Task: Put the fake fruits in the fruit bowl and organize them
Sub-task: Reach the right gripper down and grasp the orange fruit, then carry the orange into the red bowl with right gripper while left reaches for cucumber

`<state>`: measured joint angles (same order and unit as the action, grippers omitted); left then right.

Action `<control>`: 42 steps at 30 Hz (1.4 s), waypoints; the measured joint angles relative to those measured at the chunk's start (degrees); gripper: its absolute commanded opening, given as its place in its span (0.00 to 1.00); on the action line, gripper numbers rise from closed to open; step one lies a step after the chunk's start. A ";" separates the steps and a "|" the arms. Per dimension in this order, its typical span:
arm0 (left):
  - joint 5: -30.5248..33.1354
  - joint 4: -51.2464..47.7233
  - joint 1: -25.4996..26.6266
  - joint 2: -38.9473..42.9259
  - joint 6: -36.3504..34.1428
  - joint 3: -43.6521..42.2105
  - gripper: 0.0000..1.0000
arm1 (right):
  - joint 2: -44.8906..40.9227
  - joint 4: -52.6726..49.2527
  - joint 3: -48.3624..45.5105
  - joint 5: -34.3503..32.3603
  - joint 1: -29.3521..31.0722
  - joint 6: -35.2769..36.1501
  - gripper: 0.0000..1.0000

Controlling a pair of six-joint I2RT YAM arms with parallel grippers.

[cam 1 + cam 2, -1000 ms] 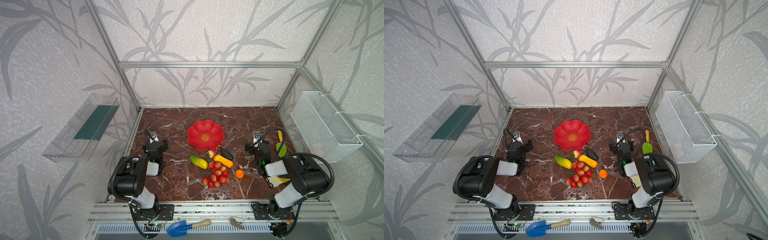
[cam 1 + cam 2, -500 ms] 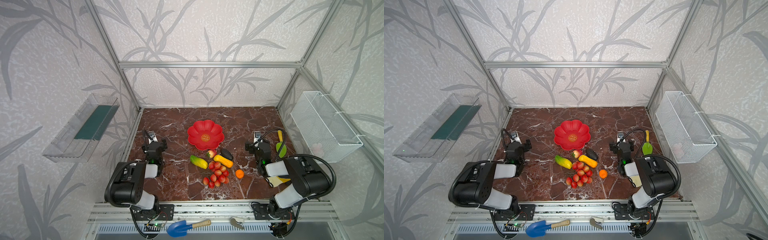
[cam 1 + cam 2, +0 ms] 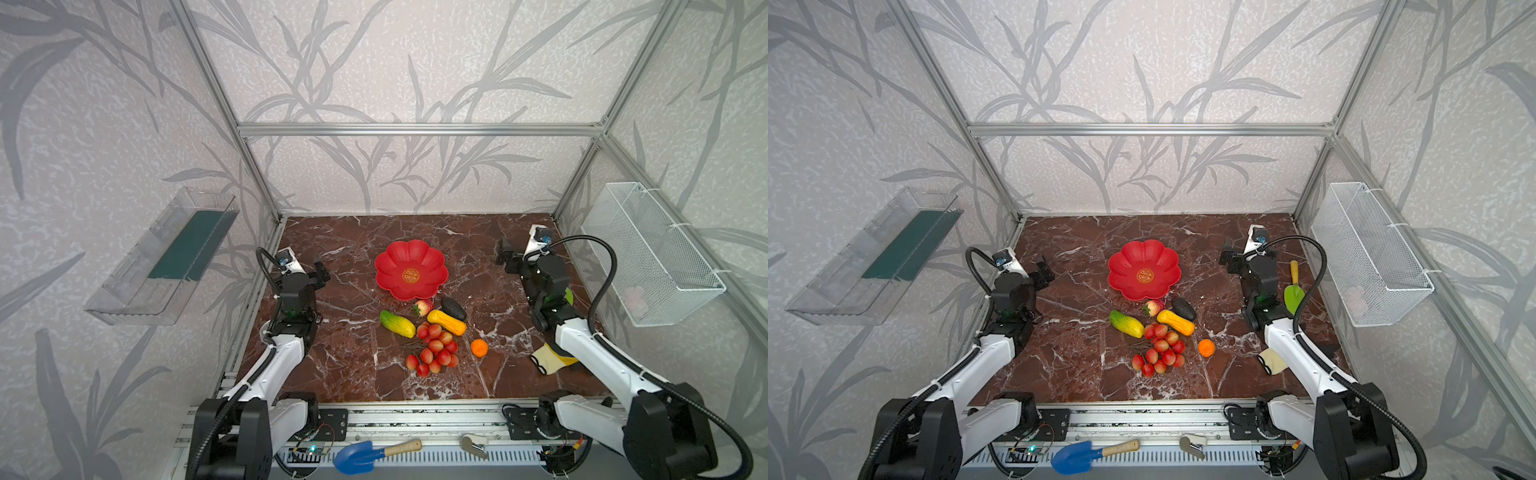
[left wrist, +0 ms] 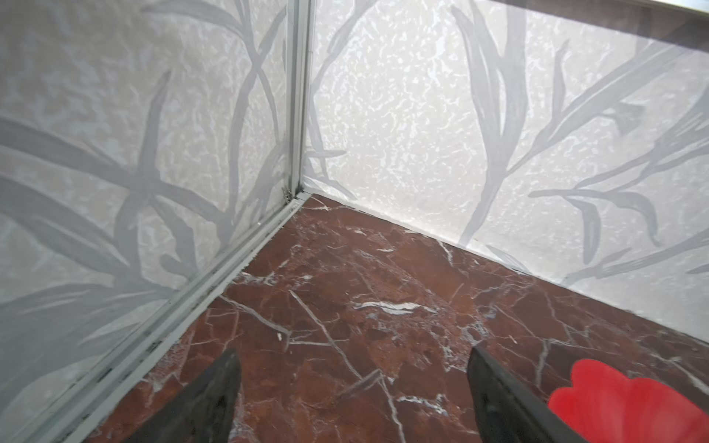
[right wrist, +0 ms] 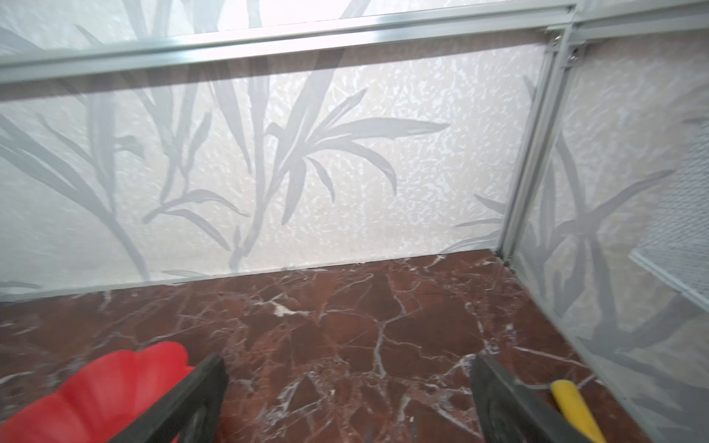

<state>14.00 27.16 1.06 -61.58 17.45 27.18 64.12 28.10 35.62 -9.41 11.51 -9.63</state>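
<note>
The fruit bowl (image 3: pixel 386 266) (image 3: pixel 1121 266), a red flower-shaped dish, lies empty mid-table in both top views. In front of it on the marble lie the fake fruits: strawberry (image 3: pixel 423 307), avocado (image 3: pixel 453 308), yellow-orange oblong (image 3: pixel 446 322), green-yellow oblong (image 3: pixel 397 324), berry bunch (image 3: pixel 434 349) and orange ball (image 3: pixel 479 348). My left gripper (image 3: pixel 322 272) (image 4: pixel 352 353) hovers open and empty left of the bowl (image 4: pixel 614 399). My right gripper (image 3: pixel 505 255) (image 5: pixel 347 358) is open and empty to the right of the bowl (image 5: pixel 107 387).
A green trowel (image 3: pixel 1293 291) with a yellow handle (image 5: pixel 571 402) lies by the right arm. A yellow-black glove (image 3: pixel 1273 360) sits near the front right. A white mesh basket (image 3: pixel 1370 253) hangs on the right wall, a clear shelf (image 3: pixel 166 262) on the left. A blue trowel (image 3: pixel 361 455) lies off the table's front.
Both arms have unfolded from their tucked poses, carrying the grippers up and toward the back of the table. The fruits and the bowl have not moved.
</note>
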 measured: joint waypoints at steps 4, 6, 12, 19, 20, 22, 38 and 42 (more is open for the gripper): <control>-3.26 -6.36 0.04 0.79 4.26 0.57 0.89 | 0.00 -14.16 -0.31 6.78 -0.39 -5.49 0.92; -4.94 -9.62 0.04 0.74 5.64 1.40 0.87 | 2.14 -25.49 3.63 8.09 0.33 -6.49 0.91; -8.87 -17.94 0.52 0.72 7.34 4.98 0.82 | 4.48 -48.41 10.56 8.63 9.88 -7.91 0.87; -10.80 -22.64 4.55 -0.28 6.60 8.44 0.82 | 4.39 -60.72 7.23 8.87 23.32 -14.12 0.80; -11.02 -22.91 5.11 -0.52 6.58 8.57 0.82 | 4.39 -61.37 6.29 8.87 24.50 -15.21 0.79; -11.21 -23.52 6.21 -0.98 6.51 8.76 0.82 | 4.28 -62.38 3.76 9.01 26.82 -17.64 0.78; -12.81 -24.61 7.78 0.17 6.78 9.20 0.86 | 4.68 -54.60 -4.35 8.98 28.52 -25.53 0.69; -13.07 -24.61 7.78 0.76 6.78 9.18 0.86 | 6.88 -51.93 -4.35 8.72 28.52 -25.53 0.57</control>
<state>0.93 2.55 8.84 -60.82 24.23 36.36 71.00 -23.83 31.27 -0.69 40.03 -35.16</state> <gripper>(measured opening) 0.857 0.625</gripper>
